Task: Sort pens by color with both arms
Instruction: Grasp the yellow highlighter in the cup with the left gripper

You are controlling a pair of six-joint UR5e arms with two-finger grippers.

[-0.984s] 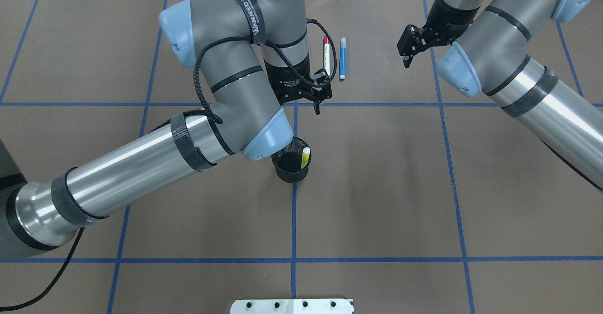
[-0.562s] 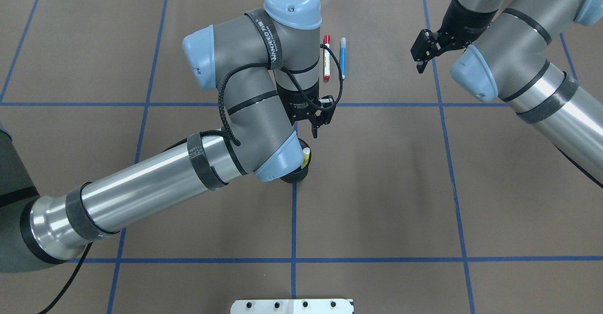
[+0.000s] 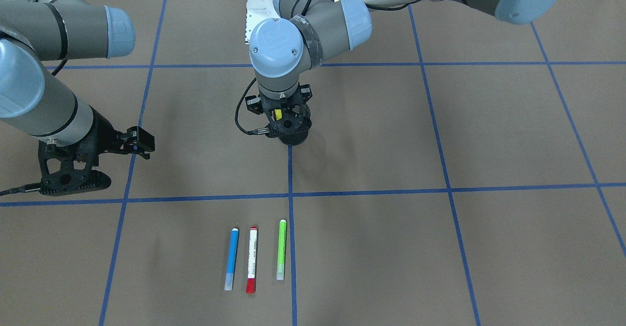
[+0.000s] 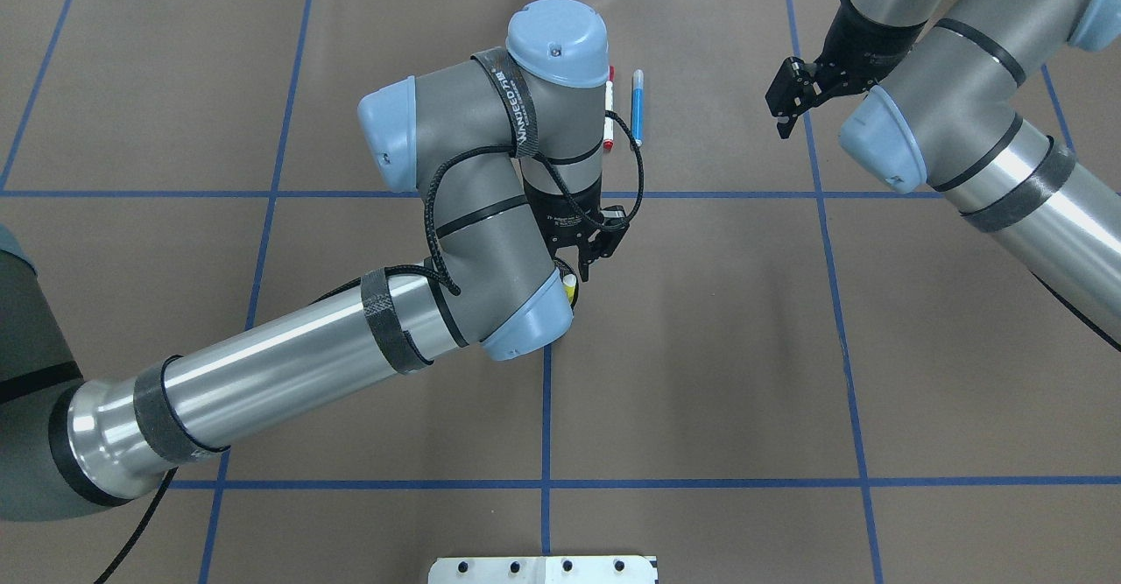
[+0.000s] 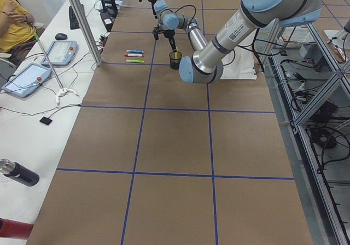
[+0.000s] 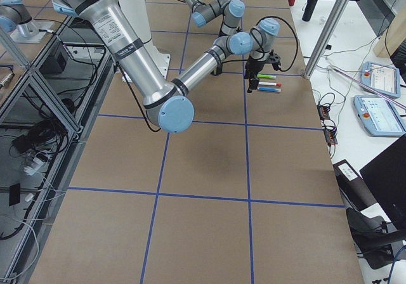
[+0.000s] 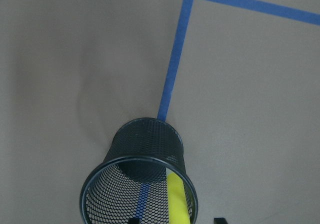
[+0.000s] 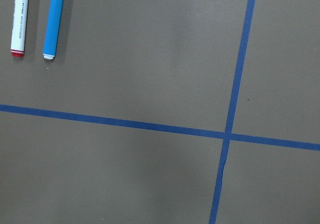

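Note:
The blue pen (image 3: 232, 257), the red-capped white pen (image 3: 252, 258) and the green pen (image 3: 281, 249) lie side by side on the brown mat. The yellow pen (image 7: 177, 199) stands inside the black mesh cup (image 7: 145, 144). My left gripper (image 4: 598, 256) is open and empty, hovering just above the cup with a fingertip on either side of the yellow pen. My right gripper (image 4: 786, 102) is open and empty, above the mat to the right of the blue pen (image 4: 637, 107). In the overhead view my left arm hides the green pen and most of the cup.
Blue tape lines (image 4: 546, 409) divide the mat into squares. The white bolted pedestal base (image 4: 543, 569) sits at the near edge. Tablets and cables lie on the side bench (image 5: 54, 53), and a metal post (image 5: 82, 21) stands beside the mat.
My left gripper has moved from beside the red and blue pens back toward me to above the cup, its elbow now covering the cup. My right gripper drifted slightly right.

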